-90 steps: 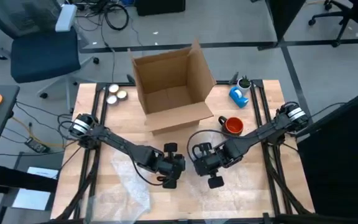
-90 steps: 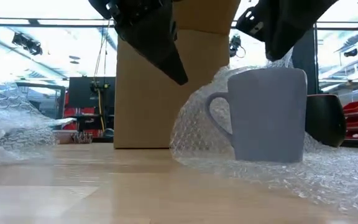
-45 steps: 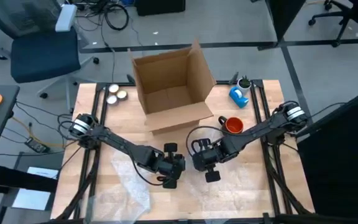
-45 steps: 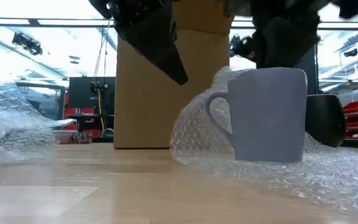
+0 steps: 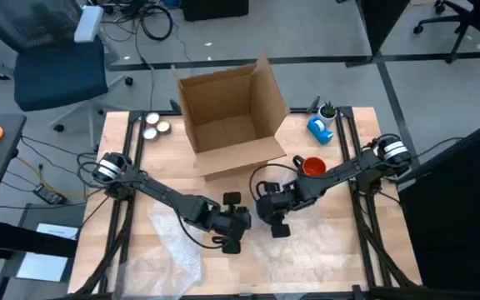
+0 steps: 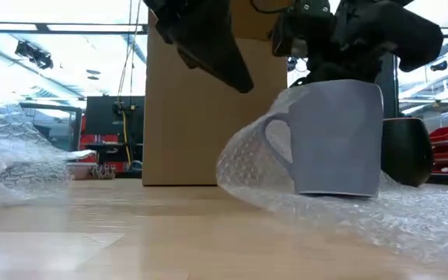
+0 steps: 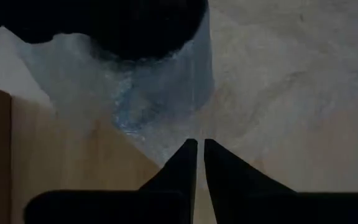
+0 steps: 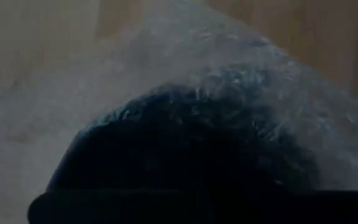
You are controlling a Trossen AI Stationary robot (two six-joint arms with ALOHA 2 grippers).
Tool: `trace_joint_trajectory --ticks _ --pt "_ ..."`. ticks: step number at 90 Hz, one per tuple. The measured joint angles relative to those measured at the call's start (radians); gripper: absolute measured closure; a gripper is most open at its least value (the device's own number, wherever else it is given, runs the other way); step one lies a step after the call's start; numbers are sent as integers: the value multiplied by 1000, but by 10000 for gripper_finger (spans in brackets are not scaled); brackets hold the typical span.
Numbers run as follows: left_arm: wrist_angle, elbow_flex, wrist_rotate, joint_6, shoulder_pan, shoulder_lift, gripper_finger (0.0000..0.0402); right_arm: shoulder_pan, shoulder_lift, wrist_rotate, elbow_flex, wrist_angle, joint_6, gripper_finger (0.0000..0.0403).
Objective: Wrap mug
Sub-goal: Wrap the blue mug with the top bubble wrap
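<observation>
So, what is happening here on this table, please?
The robot is wrapping a grey mug in bubble wrap. The mug stands on the sheet, in front of the open cardboard box. The right hand is down over the mug's top. The left hand, fingers together, hangs just beside it. The mug is not covered yet.

Grey mug [image 6: 339, 140] upright, handle facing left, sitting on clear bubble wrap [image 6: 247, 167] that curls up around handle side.
</observation>
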Motion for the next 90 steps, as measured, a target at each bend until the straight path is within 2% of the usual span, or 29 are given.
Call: trace_joint_trajectory --ticks 16,55,71,90 --pt "1 0 -3 -1 0 0 386 27 0 -14 26 -34 -4 403" --pt "57 -2 -30 -4 3 21 386 57 0 64 326 -417 -36 403" --pt "49 -2 -31 -4 3 21 386 57 0 62 322 -371 -36 403" --pt "51 -2 -31 -4 3 21 386 53 0 36 211 -248 -36 403"
